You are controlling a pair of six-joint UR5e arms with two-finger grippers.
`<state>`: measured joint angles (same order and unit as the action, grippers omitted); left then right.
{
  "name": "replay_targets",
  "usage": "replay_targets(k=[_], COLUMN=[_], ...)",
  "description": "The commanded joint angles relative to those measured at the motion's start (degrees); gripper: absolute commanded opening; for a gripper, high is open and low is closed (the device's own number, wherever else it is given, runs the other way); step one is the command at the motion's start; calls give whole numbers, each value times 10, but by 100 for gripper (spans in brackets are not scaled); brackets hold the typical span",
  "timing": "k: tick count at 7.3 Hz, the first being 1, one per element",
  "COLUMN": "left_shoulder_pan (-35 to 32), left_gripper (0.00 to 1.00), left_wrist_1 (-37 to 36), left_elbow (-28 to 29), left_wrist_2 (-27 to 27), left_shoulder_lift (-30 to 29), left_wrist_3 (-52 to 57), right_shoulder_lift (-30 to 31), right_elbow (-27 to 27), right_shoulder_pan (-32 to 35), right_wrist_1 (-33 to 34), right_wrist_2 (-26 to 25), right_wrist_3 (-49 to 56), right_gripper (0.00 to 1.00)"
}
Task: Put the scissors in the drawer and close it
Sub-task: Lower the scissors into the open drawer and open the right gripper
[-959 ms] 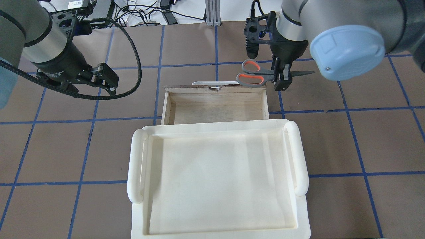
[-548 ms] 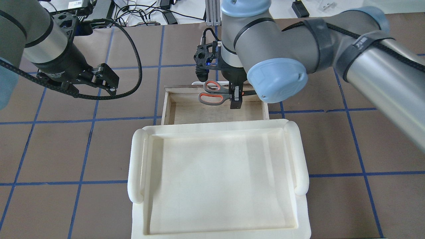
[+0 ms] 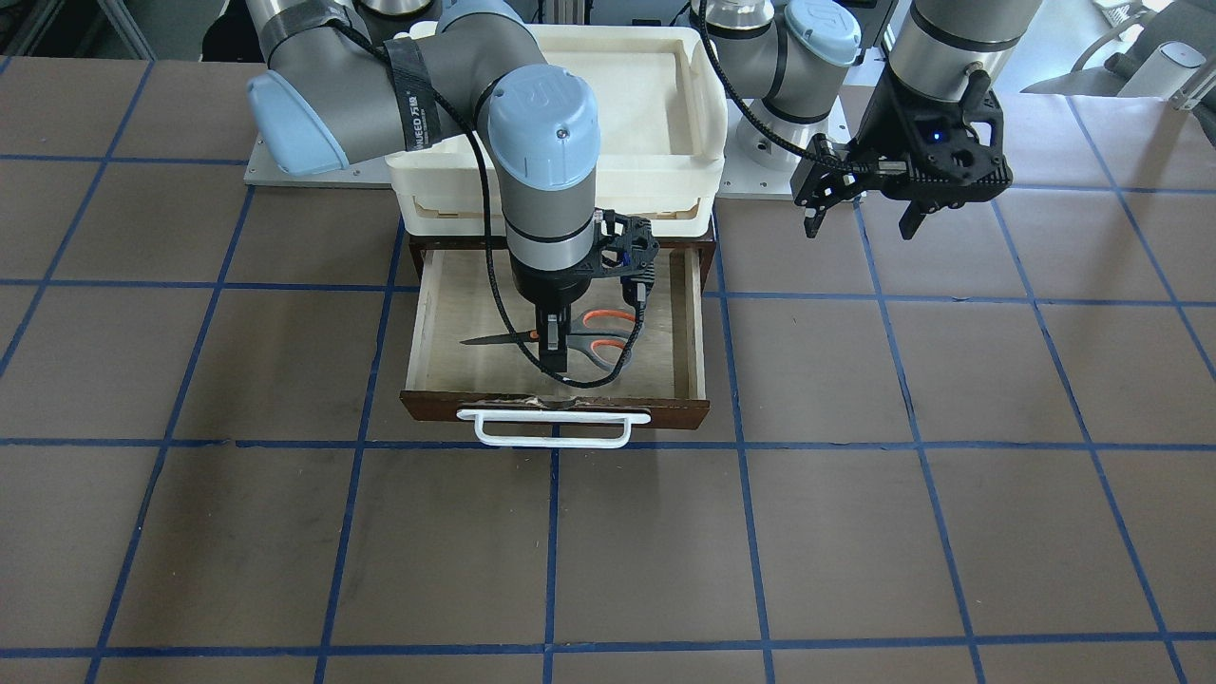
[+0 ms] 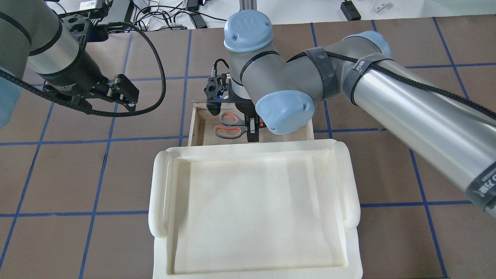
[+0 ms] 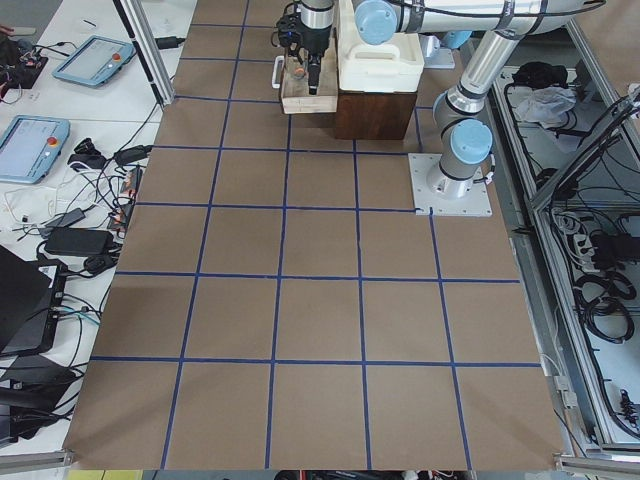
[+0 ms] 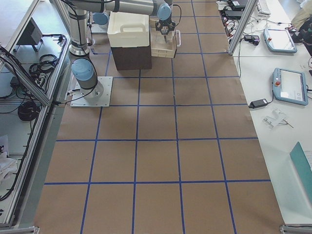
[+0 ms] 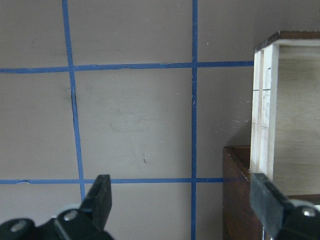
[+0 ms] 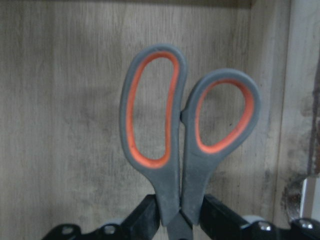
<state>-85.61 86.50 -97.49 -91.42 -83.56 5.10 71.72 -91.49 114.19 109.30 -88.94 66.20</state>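
The scissors (image 3: 598,338) have grey-and-orange loop handles and dark blades. My right gripper (image 3: 553,359) is shut on them near the pivot and holds them flat and low inside the open wooden drawer (image 3: 665,410). The handles point to my left and the blades to my right. The overhead view shows the scissors (image 4: 228,126), the right gripper (image 4: 252,132) and the drawer (image 4: 192,128). The right wrist view shows the handles (image 8: 170,150) close over the plywood floor. My left gripper (image 4: 124,92) is open and empty, left of the drawer; it also shows in the left wrist view (image 7: 182,200).
A cream-white tray (image 4: 159,193) sits on top of the dark cabinet, over the back of the drawer. The drawer's white bar handle (image 3: 551,429) sticks out on the far side. My right arm's wrist (image 4: 285,110) hangs over the drawer's right part.
My right gripper has carried the scissors from beyond the drawer's front, to its right, leftward and toward me, down into the drawer. The left arm has not moved.
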Motion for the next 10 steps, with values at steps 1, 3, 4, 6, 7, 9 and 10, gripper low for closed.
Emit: replay_targets(k=[1,3,4,6,7,9,10], left_shoulder_pan=[0,0,0,0,0,0,0], left_gripper=[100,100,100,100,100,100,100], left_wrist_1=[1,0,1,2,2,4,4], left_elbow=[-1,0,-1,-1,0,2,1], left_wrist_2=[-1,-2,-3,0,4,0,4], left_shoulder_lift=[2,2,2,2,-7,-12,-13], left_wrist_3=[0,0,0,0,-3,-3,-9], right_shoulder_lift=[-6,-6,-6,-6,-7,-6,-7], right_elbow=[0,0,0,-1,-2,-1,-2], right_shoulder_pan=[6,7,7,7,7,8,7], right_wrist_1=[0,1,1,-2,-6,-2,-1], right_wrist_2=[1,1,2,2,2,3,3], right_wrist_3=[0,-5,-9,-16,-14,-12,-13], right_gripper=[0,0,2,3,4,4,20])
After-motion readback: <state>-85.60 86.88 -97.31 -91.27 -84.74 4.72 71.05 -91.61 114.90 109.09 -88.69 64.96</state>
